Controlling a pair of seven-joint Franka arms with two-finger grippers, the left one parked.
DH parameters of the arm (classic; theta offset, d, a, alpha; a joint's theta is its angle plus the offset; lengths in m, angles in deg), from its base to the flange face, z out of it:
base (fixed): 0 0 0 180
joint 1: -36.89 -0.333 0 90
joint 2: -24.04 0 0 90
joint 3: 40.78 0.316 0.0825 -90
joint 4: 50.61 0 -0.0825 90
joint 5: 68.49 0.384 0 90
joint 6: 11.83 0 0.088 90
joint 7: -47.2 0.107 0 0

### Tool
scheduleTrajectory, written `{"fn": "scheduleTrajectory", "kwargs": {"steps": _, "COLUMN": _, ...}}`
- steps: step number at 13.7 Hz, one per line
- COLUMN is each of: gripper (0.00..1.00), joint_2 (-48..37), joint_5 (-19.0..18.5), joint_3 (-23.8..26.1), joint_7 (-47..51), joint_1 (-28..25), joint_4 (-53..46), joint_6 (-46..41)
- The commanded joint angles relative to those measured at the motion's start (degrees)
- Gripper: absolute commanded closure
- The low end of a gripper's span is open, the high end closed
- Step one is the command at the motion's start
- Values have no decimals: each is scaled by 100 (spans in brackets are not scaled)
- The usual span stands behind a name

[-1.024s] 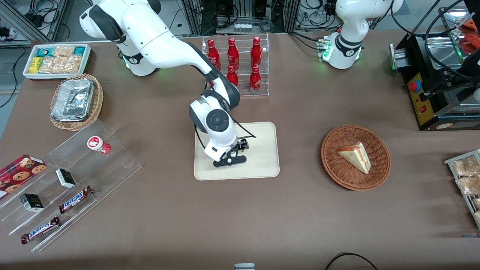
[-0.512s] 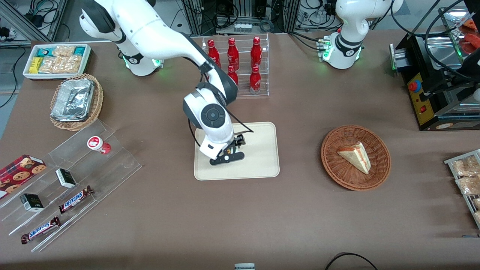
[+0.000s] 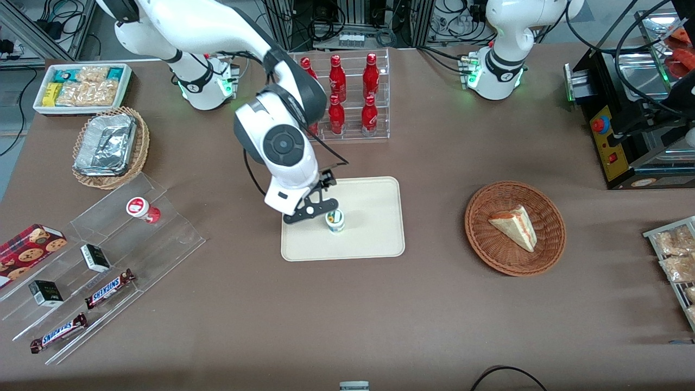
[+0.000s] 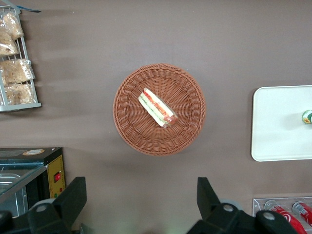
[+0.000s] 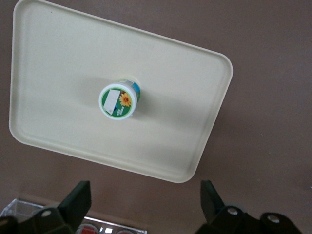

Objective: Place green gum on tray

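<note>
Standing on tray [image 3: 380, 239]: green gum [image 3: 335, 221]; gripper [image 3: 309, 209] above.

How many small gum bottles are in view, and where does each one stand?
2. The green gum stands upright on the tray, released, with the open gripper raised beside it. A red-lidded one sits on the clear stepped rack toward the working arm's end.

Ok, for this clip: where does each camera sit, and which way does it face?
Front view: high, facing both arms; shows the table, the working arm and its hand open above the tray.
Left wrist view: looks straight down on the wicker basket; parked fingers show.
Right wrist view: looks straight down on the green gum; own fingers show.
All three share the tray and green gum.
</note>
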Motion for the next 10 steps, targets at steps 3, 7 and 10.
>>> {"fn": "scheduleTrajectory", "kwargs": {"steps": 3, "gripper": 0, "joint_2": -481, "joint_5": -17, "joint_3": 20, "joint_7": -623, "joint_1": 409, "joint_4": 62, "joint_6": -685}}
{"fn": "scheduleTrajectory", "kwargs": {"steps": 7, "gripper": 0, "joint_2": -860, "joint_5": -17, "joint_3": 20, "joint_7": -1213, "joint_1": 1155, "joint_4": 97, "joint_6": -1196}}
{"fn": "scheduleTrajectory", "kwargs": {"steps": 10, "gripper": 0, "joint_2": -1176, "joint_5": -17, "joint_3": 20, "joint_7": -1266, "joint_1": 1657, "joint_4": 290, "joint_6": -1205}}
